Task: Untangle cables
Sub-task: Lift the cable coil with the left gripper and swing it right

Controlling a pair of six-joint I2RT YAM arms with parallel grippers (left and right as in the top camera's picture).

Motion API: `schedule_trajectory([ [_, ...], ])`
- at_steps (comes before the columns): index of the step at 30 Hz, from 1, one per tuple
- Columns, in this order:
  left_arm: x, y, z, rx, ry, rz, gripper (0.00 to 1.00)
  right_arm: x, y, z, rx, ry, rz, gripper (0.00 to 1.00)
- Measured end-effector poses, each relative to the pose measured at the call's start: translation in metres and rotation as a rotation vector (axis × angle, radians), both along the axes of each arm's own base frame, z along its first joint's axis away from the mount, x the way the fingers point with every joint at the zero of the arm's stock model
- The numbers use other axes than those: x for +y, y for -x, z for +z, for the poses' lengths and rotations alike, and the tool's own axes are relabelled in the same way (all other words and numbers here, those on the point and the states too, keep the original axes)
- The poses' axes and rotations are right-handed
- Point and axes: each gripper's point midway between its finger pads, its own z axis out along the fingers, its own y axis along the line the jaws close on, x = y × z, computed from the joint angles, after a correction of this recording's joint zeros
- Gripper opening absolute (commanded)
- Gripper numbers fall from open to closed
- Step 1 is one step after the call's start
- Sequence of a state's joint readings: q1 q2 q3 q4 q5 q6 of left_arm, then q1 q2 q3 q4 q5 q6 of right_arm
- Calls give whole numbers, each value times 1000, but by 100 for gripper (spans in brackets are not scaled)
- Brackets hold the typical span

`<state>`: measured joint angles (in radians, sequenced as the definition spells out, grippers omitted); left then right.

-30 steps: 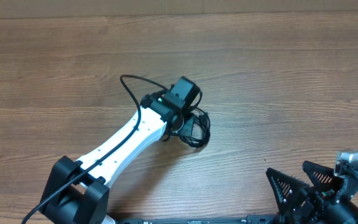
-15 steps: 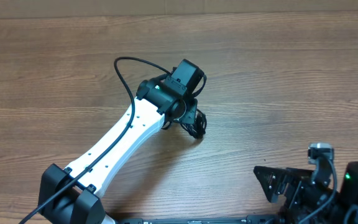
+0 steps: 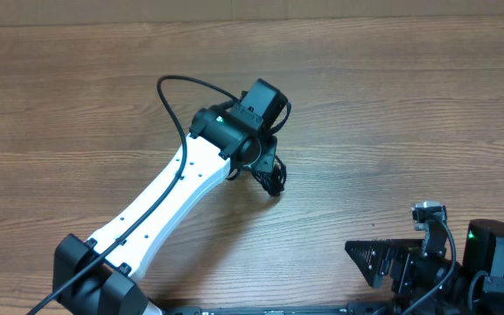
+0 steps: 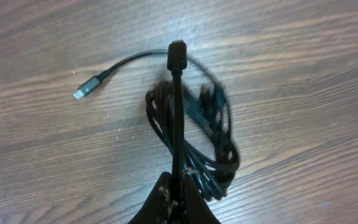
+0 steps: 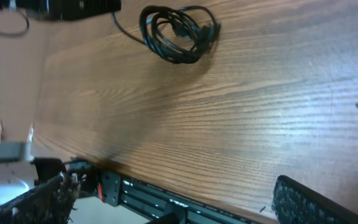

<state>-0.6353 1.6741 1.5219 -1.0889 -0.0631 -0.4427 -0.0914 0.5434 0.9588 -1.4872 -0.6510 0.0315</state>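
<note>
My left fingers (image 4: 163,202) pinch narrow on one strand of the thin black rubbery cables (image 4: 157,118), hanging coiled above the brown wooden desk (image 4: 303,56) just beyond them. My right fingers (image 5: 309,202) gape wide, well apart from the coil. Light, limp, springy, I judge: best gripped behind the silver-tipped plug (image 4: 82,92) left of the coil.
</note>
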Motion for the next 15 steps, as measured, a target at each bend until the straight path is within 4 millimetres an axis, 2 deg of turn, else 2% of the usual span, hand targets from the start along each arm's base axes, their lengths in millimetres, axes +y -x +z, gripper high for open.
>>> schedule_trajectory([
  [8, 2, 2, 55, -54, 38, 1, 4, 3, -10, 10, -116, 26, 70, 100],
  [15, 5, 8, 80, -56, 49, -2, 4, 6, -18, 20, -192, 14, 98, 100],
])
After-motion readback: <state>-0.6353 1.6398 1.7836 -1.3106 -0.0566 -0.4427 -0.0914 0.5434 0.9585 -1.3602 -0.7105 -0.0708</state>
